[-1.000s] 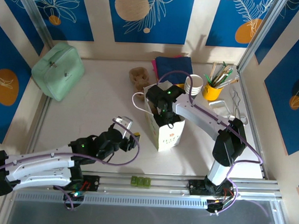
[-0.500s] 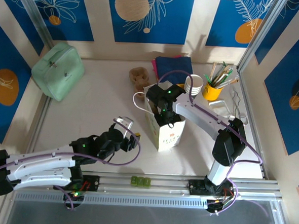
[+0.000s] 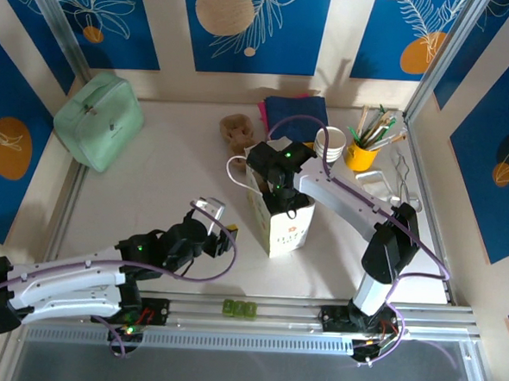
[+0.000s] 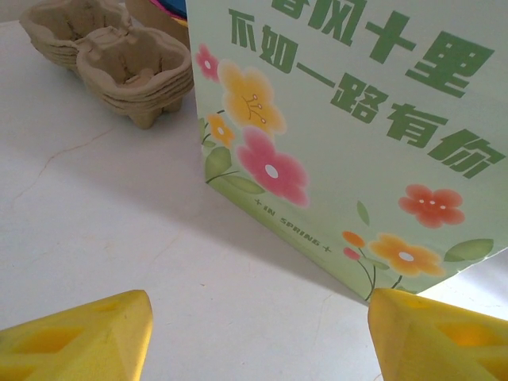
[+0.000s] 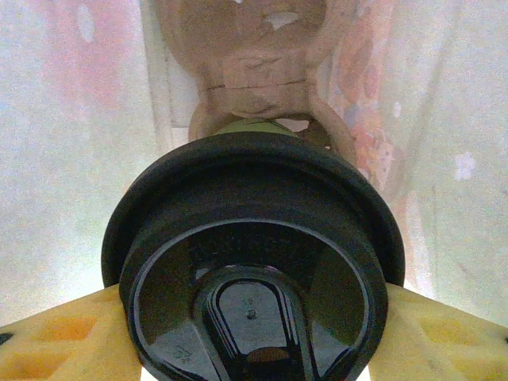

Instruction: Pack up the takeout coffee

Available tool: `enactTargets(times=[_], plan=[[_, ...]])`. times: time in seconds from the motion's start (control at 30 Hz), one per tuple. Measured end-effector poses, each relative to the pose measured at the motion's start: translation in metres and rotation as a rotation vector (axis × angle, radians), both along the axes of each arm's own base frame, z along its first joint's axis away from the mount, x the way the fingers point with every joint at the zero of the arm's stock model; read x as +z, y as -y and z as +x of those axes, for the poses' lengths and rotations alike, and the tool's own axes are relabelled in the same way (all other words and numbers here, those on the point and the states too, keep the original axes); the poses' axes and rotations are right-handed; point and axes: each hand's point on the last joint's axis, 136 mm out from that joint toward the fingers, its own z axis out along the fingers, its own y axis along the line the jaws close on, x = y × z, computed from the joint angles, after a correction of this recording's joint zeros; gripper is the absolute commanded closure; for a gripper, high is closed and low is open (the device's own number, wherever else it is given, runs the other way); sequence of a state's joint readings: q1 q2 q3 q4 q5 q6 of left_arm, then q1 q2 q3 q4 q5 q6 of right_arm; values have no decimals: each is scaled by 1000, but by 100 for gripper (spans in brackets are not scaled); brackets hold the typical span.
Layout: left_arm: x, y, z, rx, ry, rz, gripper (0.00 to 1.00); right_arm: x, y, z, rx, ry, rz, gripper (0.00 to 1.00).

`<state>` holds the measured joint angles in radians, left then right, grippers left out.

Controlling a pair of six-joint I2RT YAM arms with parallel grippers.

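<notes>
Right claw [image 5: 254, 337] is down inside the floral paper bag [image 3: 284, 229], clamped on a black lid [image 5: 254, 238] above a cardboard carrier [image 5: 258, 71]. Can't tell if there's a cup under the lid. The white ribbed cup stack [image 3: 329, 141] stands upright, rim up, toward the bench's far right corner. It's just beyond and right of that claw, so the right arm's nearer imo. Left claw [image 4: 254, 337] hangs open at the bag's left side.

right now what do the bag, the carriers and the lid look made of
The bag looks like matte printed paper: flat panel, crisp bottom edge. The carriers look like moulded pulp or cardboard: brown, rough and dull, with soft rounded pockets. The lid is probably black plastic: glossy, with bright reflections and raised moulded shapes on top.
</notes>
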<state>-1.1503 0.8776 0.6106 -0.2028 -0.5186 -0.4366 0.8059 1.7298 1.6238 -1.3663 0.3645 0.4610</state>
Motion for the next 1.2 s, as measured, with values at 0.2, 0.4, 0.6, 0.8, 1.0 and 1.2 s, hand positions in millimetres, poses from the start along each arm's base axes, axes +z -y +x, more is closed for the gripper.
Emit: enactTargets(times=[0.2,0.4,0.6,0.8,1.0,1.2], plan=[[3,-1,-1,1,4,-11,28,3,5,2,-4,21,-18,42],[5,-2,-1,2,7,-19,27,7,6,3,-5,39,-16,42],[5,-3,0,8,10,-18,28,10,9,5,-6,58,-20,42],[5,-3,0,8,10,-18,28,13,9,5,-6,65,-13,42],[5,-3,0,8,10,-18,28,6,14,8,-22,60,-17,42],[5,-3,0,8,10,-19,28,1,18,9,-32,53,-24,42]])
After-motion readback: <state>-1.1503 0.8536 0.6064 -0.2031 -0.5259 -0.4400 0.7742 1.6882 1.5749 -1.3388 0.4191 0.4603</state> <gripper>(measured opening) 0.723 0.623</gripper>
